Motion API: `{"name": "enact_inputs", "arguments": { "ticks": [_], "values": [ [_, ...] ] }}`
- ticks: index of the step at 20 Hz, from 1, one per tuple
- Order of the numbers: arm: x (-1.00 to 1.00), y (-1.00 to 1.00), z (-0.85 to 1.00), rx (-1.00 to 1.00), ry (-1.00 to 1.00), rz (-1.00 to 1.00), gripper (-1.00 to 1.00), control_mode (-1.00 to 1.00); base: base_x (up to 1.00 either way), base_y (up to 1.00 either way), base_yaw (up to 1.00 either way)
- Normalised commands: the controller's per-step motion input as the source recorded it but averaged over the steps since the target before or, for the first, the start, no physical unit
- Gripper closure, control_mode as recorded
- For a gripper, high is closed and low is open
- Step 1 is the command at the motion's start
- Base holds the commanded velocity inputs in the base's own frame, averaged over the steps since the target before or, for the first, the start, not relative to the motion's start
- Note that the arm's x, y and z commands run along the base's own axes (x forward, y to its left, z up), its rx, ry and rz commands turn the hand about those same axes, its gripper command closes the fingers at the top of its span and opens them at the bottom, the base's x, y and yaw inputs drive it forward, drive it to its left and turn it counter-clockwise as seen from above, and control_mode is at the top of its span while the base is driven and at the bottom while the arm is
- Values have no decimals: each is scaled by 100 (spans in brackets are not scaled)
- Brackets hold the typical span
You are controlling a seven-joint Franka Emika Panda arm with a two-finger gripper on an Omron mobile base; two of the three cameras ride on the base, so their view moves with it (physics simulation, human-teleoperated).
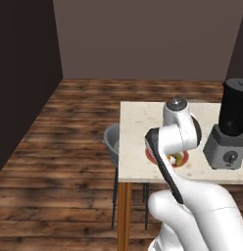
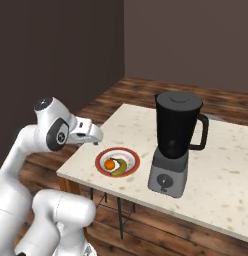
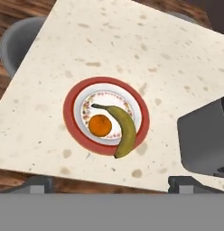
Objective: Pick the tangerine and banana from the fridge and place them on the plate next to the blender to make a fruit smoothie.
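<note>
Grey stool seat (image 3: 16, 43) at far left, tucked beside the edge of the pale speckled bench (image 3: 132, 40). Red-rimmed plate (image 3: 71, 122) next on the bench, carrying the tangerine (image 3: 100, 125) on its pale centre and the banana (image 3: 125, 131) curving just beside it on the right, dark tip out over the rim. Further right, blender (image 2: 174, 142) standing upright just beside the plate, black jar on grey base; above the plate, jaws spread wide and released, gripper (image 3: 108, 182) holding nothing, tips low in the hand view.
</note>
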Motion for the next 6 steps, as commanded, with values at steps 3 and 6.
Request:
{"name": "enact_inputs", "arguments": {
  "ticks": [3,6],
  "values": [
    [-25,50,42,-6,0,0,-100,-100,0,0,0],
    [-45,43,23,-1,0,0,-100,-100,0,0,0]
  ]
}}
